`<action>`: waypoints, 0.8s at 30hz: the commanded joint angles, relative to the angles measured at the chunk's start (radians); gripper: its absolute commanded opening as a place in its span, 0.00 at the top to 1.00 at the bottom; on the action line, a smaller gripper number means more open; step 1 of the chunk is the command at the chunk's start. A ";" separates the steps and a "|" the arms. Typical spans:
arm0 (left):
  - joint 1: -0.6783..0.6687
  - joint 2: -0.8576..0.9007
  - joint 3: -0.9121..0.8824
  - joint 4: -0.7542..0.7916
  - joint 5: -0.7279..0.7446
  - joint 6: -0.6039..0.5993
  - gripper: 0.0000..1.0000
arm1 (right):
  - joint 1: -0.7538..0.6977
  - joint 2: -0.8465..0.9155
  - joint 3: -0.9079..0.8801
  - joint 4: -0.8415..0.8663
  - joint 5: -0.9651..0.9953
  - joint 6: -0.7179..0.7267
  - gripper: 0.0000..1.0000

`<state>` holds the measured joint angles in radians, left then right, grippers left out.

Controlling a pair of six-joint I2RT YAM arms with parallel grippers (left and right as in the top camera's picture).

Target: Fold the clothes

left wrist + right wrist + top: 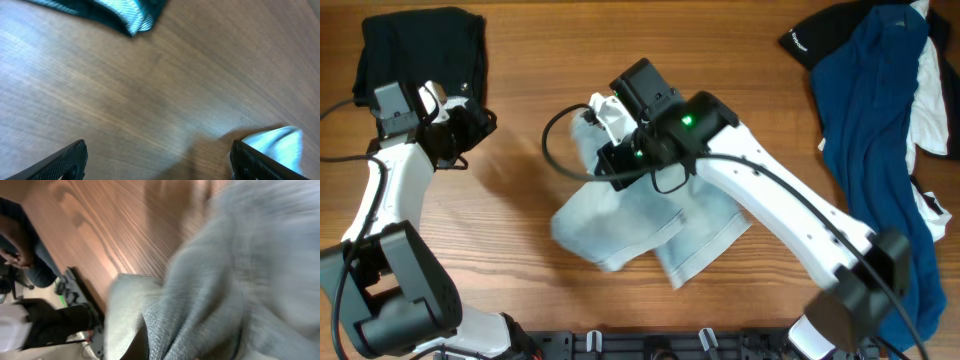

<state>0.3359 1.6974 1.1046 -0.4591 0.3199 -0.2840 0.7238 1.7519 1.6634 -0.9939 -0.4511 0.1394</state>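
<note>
Seeing wood table (510,230), rig rail (670,345) along near edge; blurred person (17,250) beyond table in right wrist view. Seeing shorts (640,225) held up by right gripper over mid-table, black garment (420,50) in far-left corner, navy/white pile (880,120) at right. Finding left gripper (470,125) hovering just beside black garment, fingers (65,160) spread wide, holding nothing. Finding right gripper (610,150) holding shorts' top edge; fingers shut, blurred denim filling wrist view.

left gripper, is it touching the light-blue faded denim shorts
Apart. The overhead view shows bare wooden table between the left gripper and the light-blue faded denim shorts.
</note>
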 commanded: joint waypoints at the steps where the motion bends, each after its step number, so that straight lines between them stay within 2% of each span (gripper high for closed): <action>1: 0.022 -0.028 0.010 -0.026 0.002 0.008 0.09 | -0.118 -0.122 0.048 -0.023 0.160 0.021 0.96; 4: 0.021 -0.035 0.010 -0.033 0.010 0.014 0.09 | -0.334 -0.081 0.021 -0.032 0.177 -0.010 0.96; 5: 0.014 -0.035 0.010 -0.038 0.013 0.014 0.09 | -0.439 -0.015 0.010 -0.030 0.131 -0.048 0.96; 7: -0.008 -0.035 0.010 -0.047 0.012 0.019 0.09 | -0.518 0.104 0.010 -0.017 0.071 -0.093 0.96; 9: -0.047 -0.035 0.010 -0.051 0.012 0.043 0.10 | -0.547 0.247 0.010 0.017 0.035 -0.114 0.79; 12: -0.143 -0.035 0.010 -0.070 0.014 0.076 0.10 | -0.554 0.393 0.010 0.080 -0.022 -0.113 0.73; 13: -0.177 -0.035 0.010 -0.076 0.022 0.101 0.10 | -0.556 0.402 0.010 0.090 -0.022 -0.111 0.67; 15: -0.283 -0.035 0.010 -0.094 0.028 0.124 0.10 | -0.566 0.395 0.014 0.104 -0.021 -0.113 0.33; 16: -0.333 -0.037 0.010 -0.110 0.028 0.124 0.11 | -0.577 0.394 0.023 0.103 -0.022 -0.113 0.28; 18: -0.441 -0.056 0.010 -0.184 0.028 0.124 0.15 | -0.603 0.394 0.025 0.100 -0.022 -0.113 0.21; 21: -0.528 -0.108 0.010 -0.263 0.081 0.119 0.22 | -0.635 0.394 0.025 0.106 -0.022 -0.113 0.15; 24: -0.682 -0.113 0.007 -0.317 0.014 0.027 0.25 | -0.653 0.394 0.025 0.116 -0.022 -0.113 0.13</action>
<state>-0.2348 1.6016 1.1072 -0.7536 0.3649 -0.1875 0.0841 2.1536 1.6764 -0.8841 -0.4534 0.0319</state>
